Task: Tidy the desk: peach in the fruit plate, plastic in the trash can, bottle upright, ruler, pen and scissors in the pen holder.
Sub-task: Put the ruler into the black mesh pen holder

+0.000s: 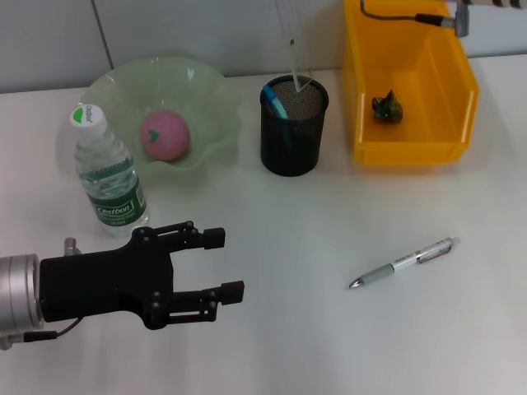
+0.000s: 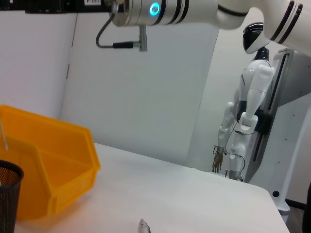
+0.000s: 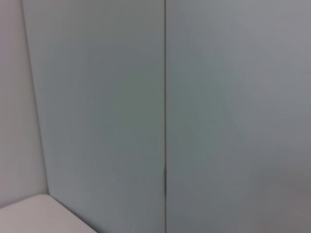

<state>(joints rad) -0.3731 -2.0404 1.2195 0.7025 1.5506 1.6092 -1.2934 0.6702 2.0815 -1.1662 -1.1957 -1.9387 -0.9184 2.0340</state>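
A pink peach (image 1: 165, 136) lies in the pale green fruit plate (image 1: 210, 90). The water bottle (image 1: 107, 174) stands upright beside the plate. The black mesh pen holder (image 1: 294, 125) holds a blue-handled tool (image 1: 275, 102), and my right gripper holds a clear ruler above it. Crumpled green plastic (image 1: 386, 108) sits inside the yellow trash can (image 1: 408, 152). A silver pen (image 1: 403, 262) lies flat on the desk at the right. My left gripper (image 1: 224, 265) hovers open and empty near the front left, below the bottle. My right arm's wrist (image 1: 459, 18) hangs above the trash can.
The white desk (image 1: 329, 346) ends at a grey wall behind. In the left wrist view the trash can (image 2: 53, 165), the pen holder's rim (image 2: 7, 172) and the pen's tip (image 2: 144, 226) show. A white humanoid robot (image 2: 245, 121) stands beyond the desk.
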